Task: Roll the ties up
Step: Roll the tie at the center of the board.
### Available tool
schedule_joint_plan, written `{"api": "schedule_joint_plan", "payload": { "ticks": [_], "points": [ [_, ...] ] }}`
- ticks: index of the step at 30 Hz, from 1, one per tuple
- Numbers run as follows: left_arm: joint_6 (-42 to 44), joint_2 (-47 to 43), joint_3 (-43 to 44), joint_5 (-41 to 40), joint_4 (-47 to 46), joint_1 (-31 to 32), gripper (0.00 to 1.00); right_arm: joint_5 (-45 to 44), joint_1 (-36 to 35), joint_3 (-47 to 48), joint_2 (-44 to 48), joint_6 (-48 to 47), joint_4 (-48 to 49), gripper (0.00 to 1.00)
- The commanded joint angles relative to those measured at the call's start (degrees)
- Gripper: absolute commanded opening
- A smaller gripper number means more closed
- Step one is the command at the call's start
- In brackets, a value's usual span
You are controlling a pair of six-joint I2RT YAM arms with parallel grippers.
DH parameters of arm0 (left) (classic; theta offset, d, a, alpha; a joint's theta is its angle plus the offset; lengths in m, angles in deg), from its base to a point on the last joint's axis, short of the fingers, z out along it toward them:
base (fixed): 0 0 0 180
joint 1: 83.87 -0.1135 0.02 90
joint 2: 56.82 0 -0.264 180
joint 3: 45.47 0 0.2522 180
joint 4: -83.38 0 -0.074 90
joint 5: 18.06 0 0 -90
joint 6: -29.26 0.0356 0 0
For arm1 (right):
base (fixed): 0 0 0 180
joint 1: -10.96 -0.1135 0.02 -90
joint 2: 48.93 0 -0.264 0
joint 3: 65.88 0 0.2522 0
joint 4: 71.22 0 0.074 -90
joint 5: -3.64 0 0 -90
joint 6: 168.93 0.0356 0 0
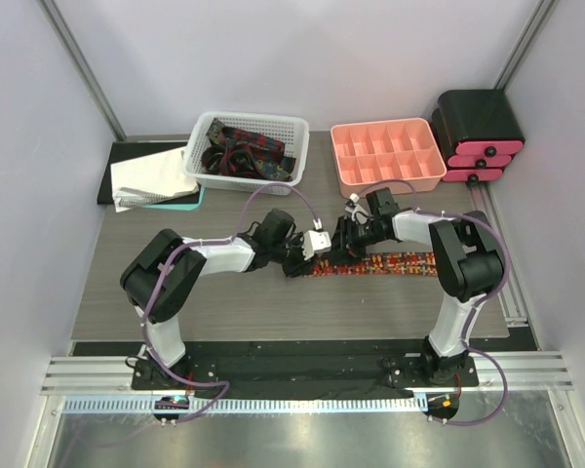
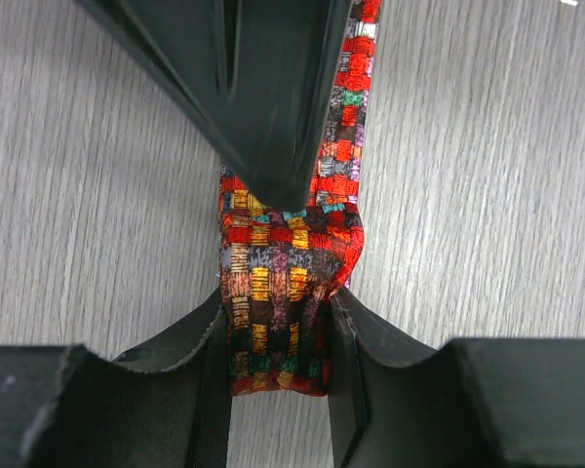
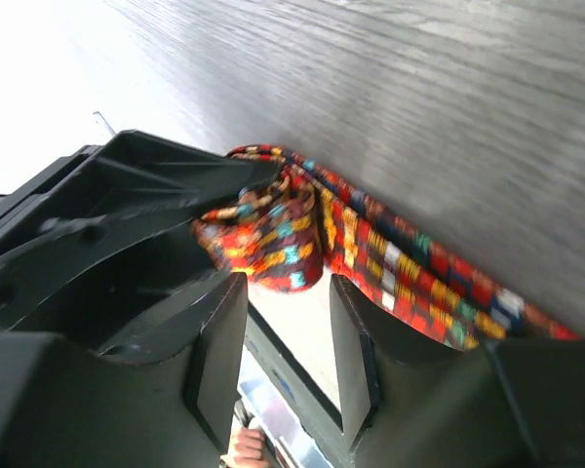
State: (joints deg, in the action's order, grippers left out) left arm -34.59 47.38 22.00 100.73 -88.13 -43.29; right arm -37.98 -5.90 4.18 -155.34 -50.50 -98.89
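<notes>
Top view: I see one tie [image 1: 390,263] lying flat on the table [image 1: 224,312], in the middle and towards the right. Its long axis runs left to right, nearly level. The right end stops beside the right arm's elbow, and the left end sits under the two grippers. The left gripper [image 1: 306,261] is down on that left end. The right gripper [image 1: 343,242] is just beside it, over the strip. More ties [image 1: 239,146] lie bunched in a white basket [image 1: 236,179] at the back left, well apart from the arms. A pink tray [image 1: 343,156] stands to the basket's right.

Left wrist view: here the strip runs straight away from the camera, leaning slightly to the right at the top. Its near end is doubled over into a short thick fold [image 2: 283,283]. The left fingers [image 2: 205,336] press against both edges of that fold, so I read this gripper as clenched on the tie. One right finger [image 2: 263,107] comes down from above with its tip on the far edge of the fold.

Right wrist view: the tie runs diagonally from the centre down to the lower right. The folded end [image 3: 273,239] bulges just past my fingertips, with the left gripper's dark body against it. The right fingers [image 3: 219,331] stand apart with only empty space between them, so this gripper is released and holds nothing.
</notes>
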Motion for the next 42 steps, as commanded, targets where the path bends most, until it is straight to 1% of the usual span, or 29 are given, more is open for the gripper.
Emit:
{"api": "schedule_joint_plan", "payload": {
  "ticks": [1,4,9,11,13,14,16,17,18,19,20,21,23,24,25,27,28,30,31,33,35,38,40,42],
  "points": [
    [1.53,1.61,2.0,-4.28,9.66,0.55,0.22,-0.48,-0.36,-0.92,3.23,0.4,0.36,0.46],
    [1.53,2.41,3.15,-4.36,11.51,0.91,0.23,0.05,-1.06,-1.8,2.96,3.03,4.05,0.47],
    [1.97,3.2,3.68,-4.54,12.48,0.99,0.25,-1.18,-3.17,-1.54,0.68,4.79,8.63,0.48],
    [2.41,3.46,4.03,-4.54,13.27,0.91,0.25,-1.36,-3.35,-1.62,-0.37,6.81,11.18,0.46],
    [2.59,3.55,4.21,-4.36,13.45,0.91,0.25,-1.71,-3.53,-1.62,-0.73,7.34,12.24,0.42],
    [2.68,3.64,4.29,-4.19,13.89,0.99,0.26,-1.97,-3.53,-1.71,-0.73,7.09,12.07,0.34],
    [2.68,3.64,4.38,-4.01,14.15,0.99,0.28,-2.94,-3.53,-1.8,-1.25,6.3,10.32,0.24],
    [2.68,3.64,4.47,-3.92,14.24,0.91,0.29,-4.33,-3.53,-1.8,-1.6,4.73,9.0,0.13],
    [2.68,3.46,4.64,-3.66,14.5,0.73,0.31,-4.78,-3.44,-1.8,-1.96,4.1,7.86,0.08],
    [2.07,2.59,4.56,-2.44,14.59,0.64,0.37,-5.05,-3.35,-1.89,-2.31,3.57,6.37,0.01],
    [1.54,1.98,4.47,-1.39,14.33,-0.14,0.4,-6.27,-2.92,-2.06,-2.66,3.13,5.48,0.01],
    [0.92,1.19,3.95,0.1,13.64,-0.67,0.48,-6.45,-2.65,-2.67,-3.01,2.95,5.13,0.01],
    [-1.35,-1.09,3.16,3.44,12.05,-2.25,0.55,-7.42,-1.78,-2.86,-4.15,1.9,3.37,0.01],
    [-1.63,-1.98,2.37,5.29,10.74,-2.78,0.61,-7.51,-1.51,-3.2,-4.5,1.64,3.02,0.01],
    [-2.33,-2.86,1.66,6.26,9.34,-3.31,0.64,-7.69,-1.25,-3.21,-4.94,1.55,2.49,0.01],
    [-4.61,-5.14,-1.31,8.81,5.56,-4.63,0.7,-8.47,-1.07,-3.12,-6.17,1.02,2.14,0.01],
    [-5.05,-5.67,-2.2,9.43,0.58,-4.89,0.75,-8.56,-1.07,-2.94,-6.7,1.02,1.7,0.01],
    [-7.06,-6.2,-5.18,10.31,-4.19,-5.16,0.79,-8.92,-1.07,-2.51,-7.93,1.19,1.61,0.01],
    [-7.69,-6.12,-5.89,10.84,-9.35,-5.16,0.8,-9.0,-1.07,-2.42,-8.37,1.11,1.43,0.01],
    [-9.88,-4.81,-7.39,12.41,-13.86,-5.16,0.82,-9.36,-1.07,-1.81,-9.42,0.76,0.73,0.01],
    [-10.86,-3.57,-7.75,13.47,-18.6,-5.07,0.82,-9.44,-1.07,-1.36,-9.95,0.14,0.29,0.01],
    [-11.74,-1.46,-8.45,13.83,-23.96,-4.55,0.82,-10.06,-1.07,-0.4,-10.92,-0.65,-0.68,0.01],
    [-11.56,-0.24,-8.71,13.31,-25.74,-4.19,0.81,-10.06,-1.15,0.22,-11.62,-1.09,-1.55,0.01],
    [-11.39,0.56,-8.54,12.95,-26.8,-3.84,0.78,-10.5,-1.24,0.48,-11.89,-1.79,-2.08,0.01]
  ]
}}
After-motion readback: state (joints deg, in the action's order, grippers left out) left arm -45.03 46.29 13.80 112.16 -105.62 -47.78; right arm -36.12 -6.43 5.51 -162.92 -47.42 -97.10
